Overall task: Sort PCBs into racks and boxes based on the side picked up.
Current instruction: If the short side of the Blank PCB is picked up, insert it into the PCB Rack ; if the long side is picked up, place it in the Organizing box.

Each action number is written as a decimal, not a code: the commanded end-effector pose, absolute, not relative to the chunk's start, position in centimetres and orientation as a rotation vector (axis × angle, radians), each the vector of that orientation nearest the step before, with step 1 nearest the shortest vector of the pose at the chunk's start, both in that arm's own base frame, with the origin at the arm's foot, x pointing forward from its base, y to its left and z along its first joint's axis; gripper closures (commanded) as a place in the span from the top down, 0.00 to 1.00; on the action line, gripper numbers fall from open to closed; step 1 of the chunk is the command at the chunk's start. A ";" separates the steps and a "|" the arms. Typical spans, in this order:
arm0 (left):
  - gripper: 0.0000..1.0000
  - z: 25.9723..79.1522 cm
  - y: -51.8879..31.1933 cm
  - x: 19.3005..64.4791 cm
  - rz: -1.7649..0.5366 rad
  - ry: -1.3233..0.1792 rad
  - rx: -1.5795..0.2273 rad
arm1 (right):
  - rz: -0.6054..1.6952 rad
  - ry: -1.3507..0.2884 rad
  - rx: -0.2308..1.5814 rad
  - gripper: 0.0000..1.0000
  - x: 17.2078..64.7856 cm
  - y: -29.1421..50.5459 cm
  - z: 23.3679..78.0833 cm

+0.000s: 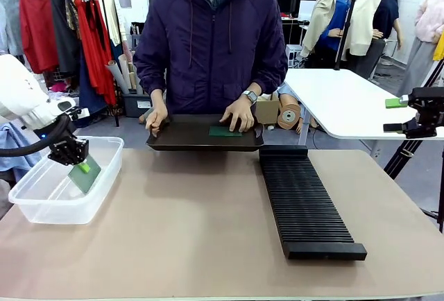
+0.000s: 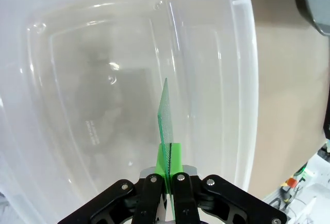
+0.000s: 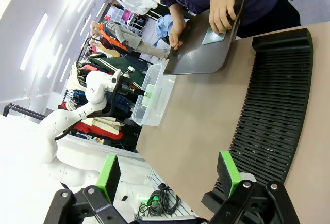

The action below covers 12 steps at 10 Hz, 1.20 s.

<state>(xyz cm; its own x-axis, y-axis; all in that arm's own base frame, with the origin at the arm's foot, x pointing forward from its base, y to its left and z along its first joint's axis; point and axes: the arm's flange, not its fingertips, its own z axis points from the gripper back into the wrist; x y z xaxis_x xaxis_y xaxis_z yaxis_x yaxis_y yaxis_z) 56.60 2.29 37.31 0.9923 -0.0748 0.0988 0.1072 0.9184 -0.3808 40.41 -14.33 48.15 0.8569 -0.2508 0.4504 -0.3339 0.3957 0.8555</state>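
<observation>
Left pincer (image 2: 169, 168) clamped on one edge of a PCB (image 2: 166, 113) held tilted inside the clear box (image 2: 242, 53); the board, judged thin, stiff, light and slick, suits this edge grip; right pincer (image 3: 169, 175) gapes wide, empty, near the rack (image 3: 278, 95).

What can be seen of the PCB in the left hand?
The PCB is a thin, flat green board, seen nearly edge-on from the left wrist. The left hand is shut on one edge, its green pads pressing both faces. The board hangs tilted, its free end down inside the clear plastic box; whether it touches the bottom cannot be told.
</observation>
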 end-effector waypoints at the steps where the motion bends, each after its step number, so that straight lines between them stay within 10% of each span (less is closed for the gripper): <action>1: 0.00 36.8 2.2 56.9 -0.060 -0.099 -0.420 | 0.060 -0.566 1.184 1.00 40.4 -14.3 48.5; 8: 0.08 35.8 2.4 58.3 -0.018 -0.083 -0.407 | 0.060 -0.566 1.184 1.00 40.4 -14.3 48.5; 12: 0.78 36.9 2.7 58.3 -0.018 -0.132 -0.324 | 0.060 -0.566 1.184 1.00 40.4 -14.3 48.5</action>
<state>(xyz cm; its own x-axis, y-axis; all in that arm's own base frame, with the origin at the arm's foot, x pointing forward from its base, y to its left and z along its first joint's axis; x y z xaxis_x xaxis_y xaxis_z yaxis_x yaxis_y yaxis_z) 58.58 2.87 36.36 0.9926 -0.0145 0.1208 0.0570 0.9325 -0.3568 40.41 -14.33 48.15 0.8569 -0.2508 0.4504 -0.3339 0.3957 0.8555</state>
